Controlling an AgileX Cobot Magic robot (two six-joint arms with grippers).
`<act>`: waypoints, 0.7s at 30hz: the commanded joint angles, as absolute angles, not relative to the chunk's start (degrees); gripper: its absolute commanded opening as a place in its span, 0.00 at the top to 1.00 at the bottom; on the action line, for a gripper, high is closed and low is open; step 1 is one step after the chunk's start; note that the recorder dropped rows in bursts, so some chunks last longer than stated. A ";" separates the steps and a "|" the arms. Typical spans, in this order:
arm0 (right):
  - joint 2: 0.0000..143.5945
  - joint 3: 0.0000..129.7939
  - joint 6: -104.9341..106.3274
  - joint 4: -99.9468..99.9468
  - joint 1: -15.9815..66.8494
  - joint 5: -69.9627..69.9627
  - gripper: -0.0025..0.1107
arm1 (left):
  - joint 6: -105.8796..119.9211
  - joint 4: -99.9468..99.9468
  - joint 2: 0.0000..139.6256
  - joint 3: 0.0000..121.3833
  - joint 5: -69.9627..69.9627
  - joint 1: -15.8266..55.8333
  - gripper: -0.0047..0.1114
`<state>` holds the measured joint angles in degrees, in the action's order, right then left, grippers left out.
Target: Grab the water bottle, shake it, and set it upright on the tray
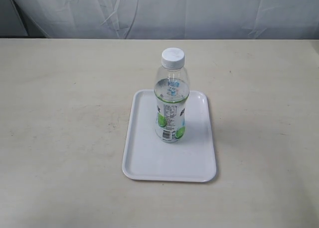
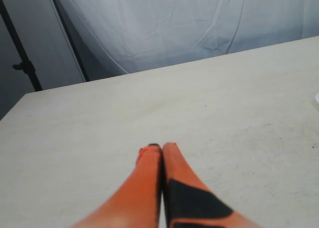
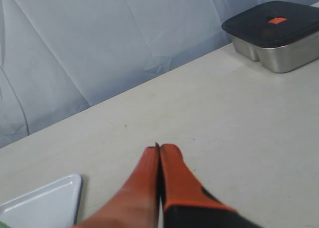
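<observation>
Water bottle (image 1: 171, 101): one; clear plastic, upright on the tray, toward its far half, base flat on the tray floor.
Cap (image 1: 173, 58): one; white, screwed on at the top of the bottle.
Label (image 1: 169, 119): one; white with green and blue marks, wrapped around the lower body.
Contents: clear liquid, its level showing near the shoulder.
Tray (image 1: 149, 163): one; white, rectangular, rounded corners, low rim; lies flat on the tabletop, and one corner also shows in the right wrist view.
Reason for placement: the bottle stands inside the rim, as the task's last step asks; judged from this, the task looks complete or nearly so.
Left tool (image 2: 161, 147): one; orange fingers pressed together, clenched on nothing, over bare tabletop well apart from the bottle.
Right tool (image 3: 158, 148): one; fingers likewise closed and empty, near the tray corner but not touching it.
Reason for tool posture: both are clear of the bottle, so nothing can nudge it; probably a parked pose.
Exterior view: neither tool shows in it.
Tabletop (image 1: 60, 113): one; pale, matte, lightly scuffed.
Metal box (image 3: 279, 43): far on the tabletop in the right wrist view, under one dark lid; whether one divided box or two, cannot tell.
Cloth backdrop (image 1: 159, 11): pale, creased, behind the tabletop.
</observation>
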<state>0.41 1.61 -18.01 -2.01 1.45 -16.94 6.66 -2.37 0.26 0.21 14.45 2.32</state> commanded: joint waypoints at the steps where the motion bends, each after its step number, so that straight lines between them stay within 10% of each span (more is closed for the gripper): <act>1: 0.00 1.36 -17.90 -2.12 1.02 -16.31 0.98 | 6.48 -2.29 0.00 0.00 13.68 2.34 0.96; 21: 0.00 1.36 -17.90 -2.12 1.02 -15.98 0.98 | 6.48 -2.29 0.00 0.00 13.68 2.34 0.96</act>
<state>0.41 1.61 -18.01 -2.03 1.40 -16.94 6.66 -2.37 0.26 0.21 14.45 2.32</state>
